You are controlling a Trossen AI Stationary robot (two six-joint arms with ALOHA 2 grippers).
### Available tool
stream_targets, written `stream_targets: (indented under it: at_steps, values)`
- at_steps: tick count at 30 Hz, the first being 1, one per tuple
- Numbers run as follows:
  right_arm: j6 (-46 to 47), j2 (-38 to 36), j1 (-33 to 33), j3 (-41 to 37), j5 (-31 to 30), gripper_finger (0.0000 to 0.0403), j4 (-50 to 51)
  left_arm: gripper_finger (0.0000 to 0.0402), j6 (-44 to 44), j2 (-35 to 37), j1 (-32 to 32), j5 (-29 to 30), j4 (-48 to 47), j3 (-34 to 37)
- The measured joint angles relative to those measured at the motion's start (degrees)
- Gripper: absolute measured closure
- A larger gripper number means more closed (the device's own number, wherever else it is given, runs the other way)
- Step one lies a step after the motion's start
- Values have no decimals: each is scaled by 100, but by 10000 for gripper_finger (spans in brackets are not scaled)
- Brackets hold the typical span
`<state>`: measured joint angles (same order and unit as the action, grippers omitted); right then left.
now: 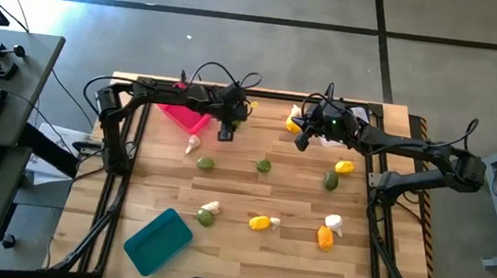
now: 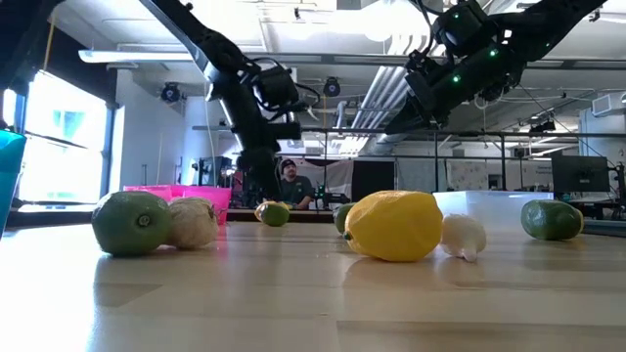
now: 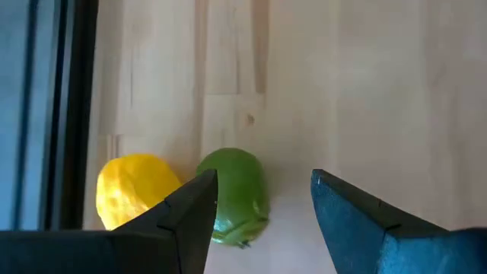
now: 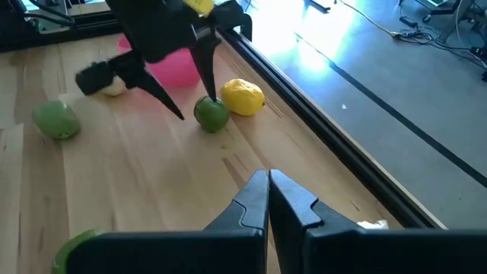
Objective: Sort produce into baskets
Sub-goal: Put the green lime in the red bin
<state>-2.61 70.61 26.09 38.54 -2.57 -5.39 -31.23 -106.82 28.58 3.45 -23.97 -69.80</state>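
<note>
My left gripper (image 1: 224,132) is open and points down over the table's far part, beside the pink basket (image 1: 182,113). In its wrist view (image 3: 262,179) a green fruit (image 3: 234,196) and a yellow lemon (image 3: 135,190) lie on the wood below, the green one close to one fingertip. Both fruits also show in the right wrist view, green (image 4: 211,114) and yellow (image 4: 242,97). My right gripper (image 4: 268,176) is shut and empty, raised near the whitish basket (image 1: 325,133). The teal basket (image 1: 158,241) stands at the near left.
Loose produce lies across the table: a garlic (image 1: 195,141), green fruits (image 1: 205,163) (image 1: 264,166) (image 1: 331,178), a yellow one (image 1: 345,167), and near the front a lemon (image 1: 261,222) and an orange one (image 1: 325,237). A person (image 2: 290,181) sits beyond the table.
</note>
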Motion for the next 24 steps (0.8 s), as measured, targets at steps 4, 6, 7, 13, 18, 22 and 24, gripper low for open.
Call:
stream_targets:
  at_steps: [4, 6, 7, 13, 18, 22, 24]
  values:
    - [0, 0, 0, 0, -2, 402, 0, 201, -16, -129, -10, 467, 109, -7]
    - [0, 0, 0, 0, -4, 402, 0, 201, -16, -205, 20, 505, 89, -7]
    - [0, 0, 0, 0, -4, 402, 0, 201, -17, -244, 33, 505, 112, -7]
    - [-3, 0, 0, 0, -5, 402, -2, 201, -78, -499, 33, 596, 162, -7]
    - [-44, 0, 0, 0, -4, 402, -2, 208, -94, -563, 10, 599, 165, -9]
    - [-44, 0, 0, 0, -2, 402, -2, 237, -59, -560, -14, 609, 150, -9]
    - [-42, 0, 0, 0, -2, 402, -2, 254, -57, -557, -15, 607, 140, -9]
